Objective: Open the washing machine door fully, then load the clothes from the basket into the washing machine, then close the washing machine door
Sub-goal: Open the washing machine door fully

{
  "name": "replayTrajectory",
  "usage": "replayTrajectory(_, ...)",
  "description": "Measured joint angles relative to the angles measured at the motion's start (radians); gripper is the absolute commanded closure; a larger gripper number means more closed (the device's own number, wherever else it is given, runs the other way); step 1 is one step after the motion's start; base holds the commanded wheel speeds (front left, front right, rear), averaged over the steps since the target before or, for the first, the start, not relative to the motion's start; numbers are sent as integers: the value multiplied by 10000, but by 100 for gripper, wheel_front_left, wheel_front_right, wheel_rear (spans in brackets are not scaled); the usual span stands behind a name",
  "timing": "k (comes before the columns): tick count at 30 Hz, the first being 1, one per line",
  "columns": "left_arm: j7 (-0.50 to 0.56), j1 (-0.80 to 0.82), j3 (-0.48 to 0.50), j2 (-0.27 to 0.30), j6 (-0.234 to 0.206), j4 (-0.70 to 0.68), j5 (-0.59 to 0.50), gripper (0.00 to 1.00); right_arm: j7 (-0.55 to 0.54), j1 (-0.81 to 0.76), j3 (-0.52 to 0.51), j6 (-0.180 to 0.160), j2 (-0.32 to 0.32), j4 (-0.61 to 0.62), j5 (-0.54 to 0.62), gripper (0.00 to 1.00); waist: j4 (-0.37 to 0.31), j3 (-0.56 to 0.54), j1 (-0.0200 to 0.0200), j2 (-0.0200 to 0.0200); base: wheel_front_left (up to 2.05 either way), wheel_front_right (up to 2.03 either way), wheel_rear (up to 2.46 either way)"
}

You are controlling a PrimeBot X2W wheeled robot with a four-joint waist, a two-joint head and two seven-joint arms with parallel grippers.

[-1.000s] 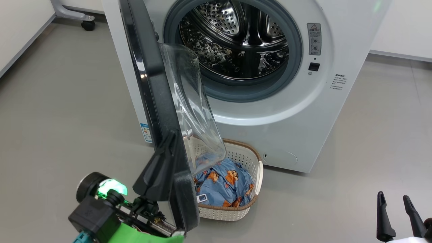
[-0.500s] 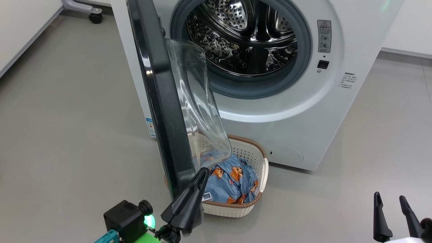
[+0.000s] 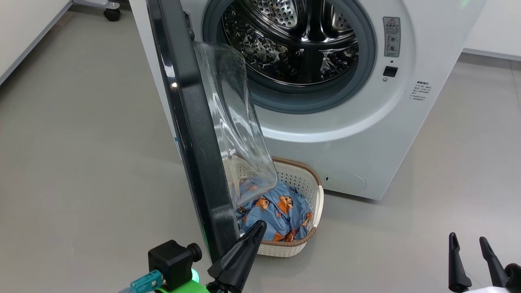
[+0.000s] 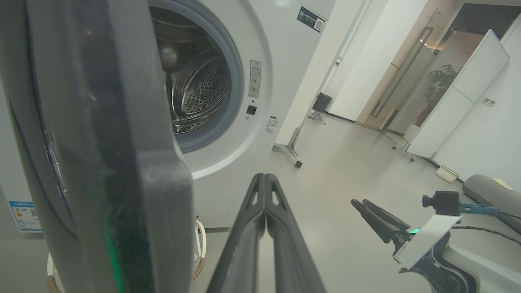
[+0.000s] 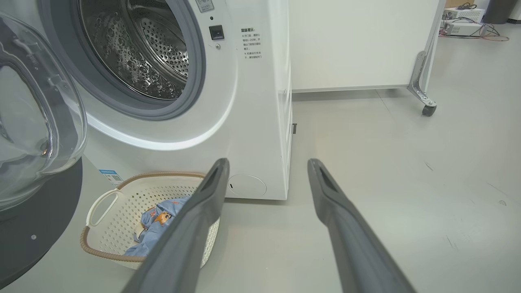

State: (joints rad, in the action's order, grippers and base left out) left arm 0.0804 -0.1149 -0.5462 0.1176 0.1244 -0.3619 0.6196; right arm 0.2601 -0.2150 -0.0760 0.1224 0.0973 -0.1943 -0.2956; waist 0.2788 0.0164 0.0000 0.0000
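The washing machine (image 3: 366,134) has its door (image 3: 191,134) swung out edge-on. The left gripper (image 3: 257,228), pinched together and empty, has slipped from the door's outer side to just right of its lower edge, near the basket (image 3: 316,203) of clothes (image 3: 281,211). The right gripper (image 3: 467,238) hangs spread, empty.

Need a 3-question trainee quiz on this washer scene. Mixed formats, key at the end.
1. True or false: the left claw is shut.
2. Where are the clothes? A) in the drum B) in the basket C) on the floor
3. Fill in: the washing machine door stands ___.

Key: 1 true; 2 B; 3 open.
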Motion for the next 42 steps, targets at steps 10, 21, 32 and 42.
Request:
replayTrajectory(10, 328, 34, 295, 0, -297, 309, -134, 100, 0, 22, 6, 0, -17, -10, 0, 0, 3, 164, 0, 0, 0, 0, 0)
replayTrajectory(21, 324, 133, 397, -192, -677, 408, -138, 100, 0, 34, -13, 0, -31, -71, -2, 0, 106, 237, 0, 0, 0, 0, 0)
replayTrajectory(32, 284, 342, 451, -337, -926, 589, -240, 100, 0, 54, -132, 0, -25, -86, -2, 0, 424, 228, 0, 0, 0, 0, 0)
replayTrajectory(42, 222, 383, 431, -380, -1133, 625, -316, 100, 0, 54, -119, 0, -25, -100, -2, 0, 790, 191, 0, 0, 0, 0, 0)
